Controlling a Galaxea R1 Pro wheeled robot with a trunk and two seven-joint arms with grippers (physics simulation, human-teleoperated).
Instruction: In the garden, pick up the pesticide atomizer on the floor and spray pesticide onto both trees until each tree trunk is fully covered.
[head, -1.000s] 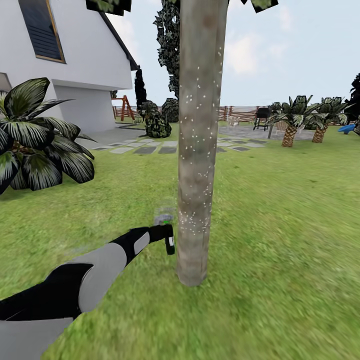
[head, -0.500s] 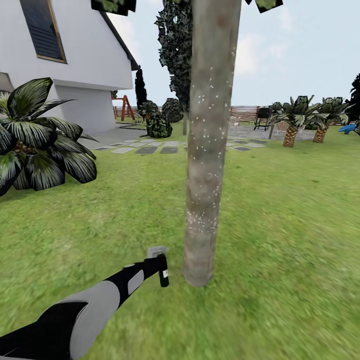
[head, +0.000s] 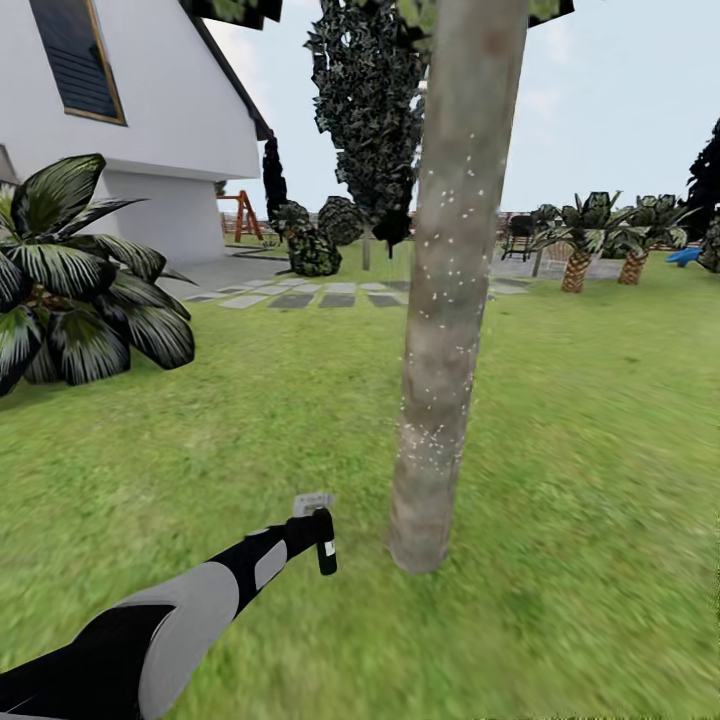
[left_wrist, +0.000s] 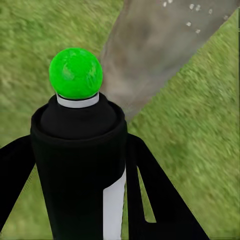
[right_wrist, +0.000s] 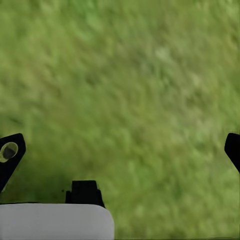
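Speckled trunk (head: 440, 330) shifted right; camera moved.

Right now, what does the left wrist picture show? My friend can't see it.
The left gripper holds a black pesticide atomizer with a round green top, aimed toward a grey-brown tree trunk flecked with white specks, with lawn all around.

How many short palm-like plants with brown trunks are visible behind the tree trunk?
2: one short brown-trunked palm and another, side by side at far right; others may be hidden.
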